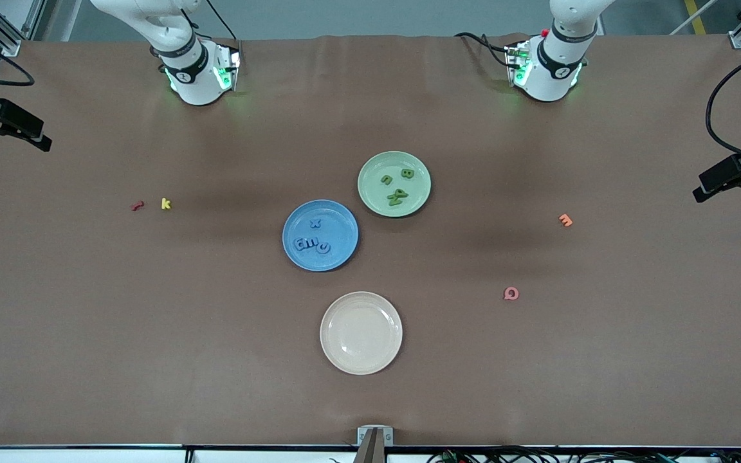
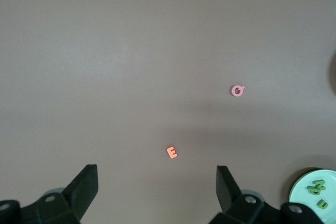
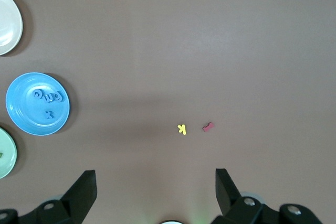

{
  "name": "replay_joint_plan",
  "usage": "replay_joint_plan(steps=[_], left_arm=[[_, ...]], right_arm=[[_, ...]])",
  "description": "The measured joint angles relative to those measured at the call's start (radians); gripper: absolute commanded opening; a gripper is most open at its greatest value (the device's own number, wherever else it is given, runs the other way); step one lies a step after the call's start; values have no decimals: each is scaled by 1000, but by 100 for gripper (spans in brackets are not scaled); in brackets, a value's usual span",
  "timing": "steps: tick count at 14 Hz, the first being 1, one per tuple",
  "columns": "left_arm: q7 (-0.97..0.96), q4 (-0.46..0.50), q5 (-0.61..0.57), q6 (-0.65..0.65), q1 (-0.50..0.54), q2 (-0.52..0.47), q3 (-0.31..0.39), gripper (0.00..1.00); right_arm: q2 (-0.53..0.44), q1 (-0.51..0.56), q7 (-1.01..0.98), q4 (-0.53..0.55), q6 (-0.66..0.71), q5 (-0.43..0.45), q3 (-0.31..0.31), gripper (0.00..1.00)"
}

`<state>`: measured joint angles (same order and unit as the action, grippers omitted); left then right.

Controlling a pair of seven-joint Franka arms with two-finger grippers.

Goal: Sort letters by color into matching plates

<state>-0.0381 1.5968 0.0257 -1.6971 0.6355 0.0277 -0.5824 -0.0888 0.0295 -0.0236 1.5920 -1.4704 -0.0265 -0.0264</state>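
The blue plate (image 1: 320, 235) lies mid-table and holds several blue letters (image 1: 312, 243); it also shows in the right wrist view (image 3: 38, 103). The pale green plate (image 1: 394, 183) lies beside it, farther from the front camera, and holds several green letters (image 1: 399, 188); its edge shows in the left wrist view (image 2: 315, 190). My left gripper (image 2: 156, 190) is open and empty, high above the table near its own base. My right gripper (image 3: 155, 192) is open and empty, high near its own base. Both grippers are at the side edges of the front view.
A beige plate (image 1: 361, 332) lies nearer the front camera than the blue plate. An orange E (image 1: 565, 220) and a pink Q (image 1: 511, 294) lie toward the left arm's end. A yellow k (image 1: 165, 203) and a red letter (image 1: 137, 206) lie toward the right arm's end.
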Motion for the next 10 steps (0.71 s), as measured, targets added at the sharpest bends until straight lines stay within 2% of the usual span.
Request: replay_joint_plan(steps=[1,5,7,8,10], left_arm=[[0,-2,0,0,-34,0,32,99],[0,-9,1,0,-362,-1,363,99],[0,-14,2,0,-509,-4,503,99],[0,-15,2,1,-565,-9,556,99],[0,-15,2,3,-631,-19,618,99]], right_arm=[[0,0,-5,0,0,0,-1,100],[0,0,-10,0,0,0,-2,100],[0,0,-11,0,1,1,-2,100],[0,0,-11,0,1,1,-2,100],[0,0,-11,0,1,7,-2,100]])
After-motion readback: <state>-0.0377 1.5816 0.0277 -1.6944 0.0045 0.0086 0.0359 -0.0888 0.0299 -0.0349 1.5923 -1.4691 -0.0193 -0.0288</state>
